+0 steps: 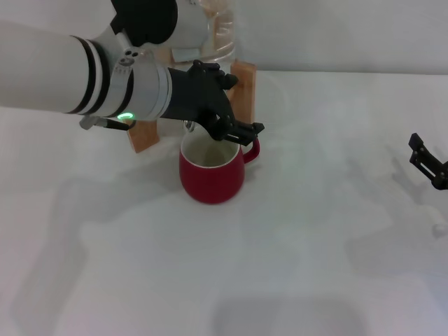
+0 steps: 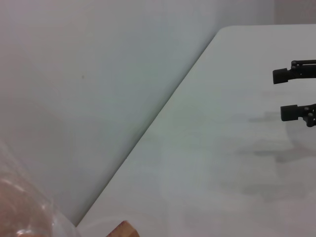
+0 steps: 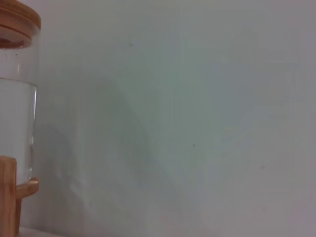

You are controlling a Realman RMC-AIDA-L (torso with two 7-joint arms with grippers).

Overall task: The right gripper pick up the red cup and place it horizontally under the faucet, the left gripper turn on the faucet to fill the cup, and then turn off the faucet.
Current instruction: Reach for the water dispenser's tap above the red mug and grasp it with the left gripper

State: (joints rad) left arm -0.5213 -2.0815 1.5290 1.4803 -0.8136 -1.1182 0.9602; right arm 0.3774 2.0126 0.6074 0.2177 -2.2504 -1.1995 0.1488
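Observation:
The red cup (image 1: 212, 173) stands upright on the white table (image 1: 294, 266), right in front of the wooden stand (image 1: 245, 87) of the clear water jug (image 1: 220, 28). Its handle points to the robot's right. My left gripper (image 1: 224, 112) hangs just above the cup's rim and covers the faucet. Only a small chrome bit of the faucet (image 1: 189, 126) shows under the claw. My right gripper (image 1: 428, 162) is low at the table's right side, far from the cup. It also shows in the left wrist view (image 2: 283, 94), open and empty.
The jug (image 3: 15, 98) with its wooden lid (image 3: 17, 22) and stand (image 3: 7, 197) shows in the right wrist view before a pale wall. The table's far edge (image 2: 163, 108) runs along that wall.

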